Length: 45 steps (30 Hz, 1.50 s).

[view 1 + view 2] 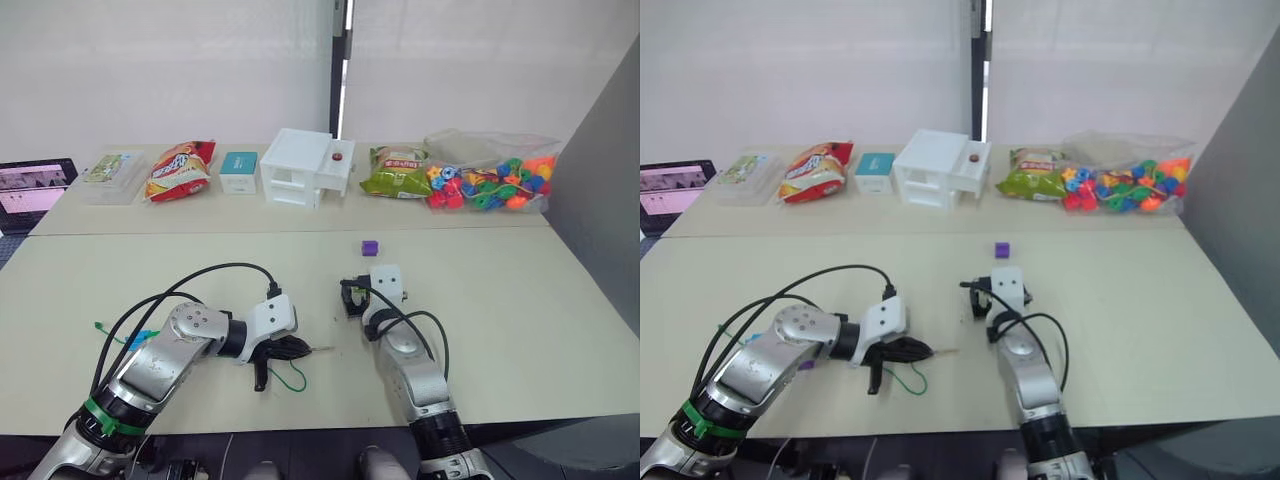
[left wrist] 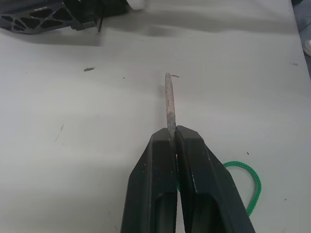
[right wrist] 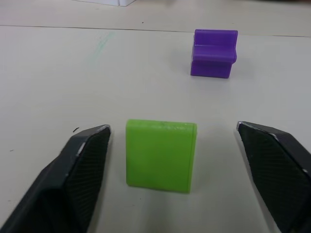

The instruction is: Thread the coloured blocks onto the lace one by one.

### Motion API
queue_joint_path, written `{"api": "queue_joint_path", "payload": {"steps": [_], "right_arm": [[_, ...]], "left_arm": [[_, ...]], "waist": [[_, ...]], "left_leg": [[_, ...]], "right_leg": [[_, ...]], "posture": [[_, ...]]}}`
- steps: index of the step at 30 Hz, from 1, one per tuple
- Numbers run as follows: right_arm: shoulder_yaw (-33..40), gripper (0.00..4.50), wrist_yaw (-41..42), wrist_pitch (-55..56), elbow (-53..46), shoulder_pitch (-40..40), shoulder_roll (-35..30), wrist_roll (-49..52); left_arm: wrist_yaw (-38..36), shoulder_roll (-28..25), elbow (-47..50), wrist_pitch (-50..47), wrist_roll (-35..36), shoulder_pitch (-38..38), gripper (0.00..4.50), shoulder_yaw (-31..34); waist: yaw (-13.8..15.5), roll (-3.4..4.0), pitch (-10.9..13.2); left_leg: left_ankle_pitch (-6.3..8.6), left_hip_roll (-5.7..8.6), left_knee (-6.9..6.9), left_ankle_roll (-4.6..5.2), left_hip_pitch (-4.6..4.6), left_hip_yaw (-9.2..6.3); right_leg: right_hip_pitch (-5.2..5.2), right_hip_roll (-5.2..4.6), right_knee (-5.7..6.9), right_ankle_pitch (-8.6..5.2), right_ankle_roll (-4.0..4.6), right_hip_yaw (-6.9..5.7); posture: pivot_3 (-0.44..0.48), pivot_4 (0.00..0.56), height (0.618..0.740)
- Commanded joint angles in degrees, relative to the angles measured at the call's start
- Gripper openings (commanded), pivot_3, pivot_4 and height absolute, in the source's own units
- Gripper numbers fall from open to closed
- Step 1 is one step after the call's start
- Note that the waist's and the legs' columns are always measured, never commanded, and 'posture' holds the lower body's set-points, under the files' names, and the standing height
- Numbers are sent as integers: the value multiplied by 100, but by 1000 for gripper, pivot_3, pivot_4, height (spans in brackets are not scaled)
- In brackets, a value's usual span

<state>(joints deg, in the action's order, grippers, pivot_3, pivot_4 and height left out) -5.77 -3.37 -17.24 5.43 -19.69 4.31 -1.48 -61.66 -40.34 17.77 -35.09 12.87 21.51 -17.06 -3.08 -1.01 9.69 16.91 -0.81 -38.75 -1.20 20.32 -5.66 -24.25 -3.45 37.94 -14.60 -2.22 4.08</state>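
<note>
My left gripper (image 2: 173, 133) is shut on the lace, with the stiff grey tip (image 2: 168, 97) sticking out past the fingers, just above the table. The green cord (image 2: 252, 184) loops behind the fingers and trails under my left arm to its end (image 1: 105, 330). My right gripper (image 3: 172, 130) rests low on the table, open. A light green block (image 3: 160, 155) lies flat between its fingers, touching neither. A purple block (image 3: 214, 53) sits on the table a short way beyond it. From the head, the needle tip (image 1: 322, 349) points toward the right gripper (image 1: 352, 298).
The back table holds a laptop (image 1: 35, 188), a clear box (image 1: 112, 175), snack bags (image 1: 180, 170), a white drawer unit (image 1: 305, 168) and a clear bag of multicoloured beads (image 1: 490, 180). A grey panel (image 1: 600, 180) stands at the right. Black cables (image 1: 200, 280) arch over my arms.
</note>
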Motion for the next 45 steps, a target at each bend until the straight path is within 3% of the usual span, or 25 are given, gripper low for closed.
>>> {"api": "queue_joint_path", "payload": {"steps": [1, 6, 13, 21, 26, 33, 35, 41, 45], "right_arm": [[19, 2927, 7, 55, 82, 27, 53, 3], [11, 1212, 66, 70, -88, 112, 129, 80], [-105, 1159, 304, -69, -1023, 535, 114, 262], [-936, 1159, 838, -1011, -3877, 2822, -781, 232], [-1091, 1159, 913, -1121, -4010, 3334, -925, 283], [-1061, 1159, 924, -1627, -3547, 3434, -707, 538], [-1017, 2269, 877, -1516, -3533, 3436, -655, 491], [-716, 4293, 1220, -1067, -3971, 3306, -1089, 532], [-353, 4458, 1841, -1094, -4281, 3041, -1700, 837]], "left_arm": [[37, -54, 171, 31, 48, 20, 0, 94], [39, -43, 140, 30, 59, 65, 0, 78], [7, -39, 87, 62, 59, 92, 0, 57], [-113, -20, -49, 139, 65, 216, 0, -22], [-168, 8, -103, 198, 51, 273, 0, -82], [-178, -6, -107, 254, 38, 271, 0, -99], [-167, -15, -89, 258, 38, 250, 0, -95], [-144, -22, -52, 247, 57, 206, 0, -82], [-131, -2, -42, 240, 66, 196, 0, -85]], "waist": [[-11, 0, 0], [-38, 0, 0], [-42, 1, 0], [-19, 1, 1], [-34, 1, 1], [-38, -11, -7], [-39, -13, -8], [-7, -14, -9], [62, -13, -8]], "left_leg": [[0, 0, 0, 0, -1, 0], [0, 0, 1, 0, -2, -1], [0, 0, 2, 0, 1, -3], [1, 1, 4, 1, 7, -3], [1, -3, 4, 1, 4, 2], [1, -6, 4, 1, -2, 0], [1, -8, 5, 1, -4, 0], [1, -5, 3, 1, -2, 1], [0, -1, -3, 1, 4, 4]], "right_leg": [[0, 0, 1, 0, 0, 0], [0, 1, 3, 0, 0, 0], [-1, 0, 2, 0, 0, -1], [-1, -1, -11, -1, -2, -1], [7, 5, -31, -3, -4, -1], [13, 5, -30, -3, -4, -2], [14, 8, -30, -3, -4, -2], [17, 5, -32, -3, -4, -1], [16, 1, -37, -3, -4, 0]], "posture": [[0, 150, 740], [0, 150, 740], [0, 150, 740], [0, 150, 740], [0, 150, 740], [0, 150, 740], [0, 150, 740], [0, 150, 740], [0, 150, 740]]}}
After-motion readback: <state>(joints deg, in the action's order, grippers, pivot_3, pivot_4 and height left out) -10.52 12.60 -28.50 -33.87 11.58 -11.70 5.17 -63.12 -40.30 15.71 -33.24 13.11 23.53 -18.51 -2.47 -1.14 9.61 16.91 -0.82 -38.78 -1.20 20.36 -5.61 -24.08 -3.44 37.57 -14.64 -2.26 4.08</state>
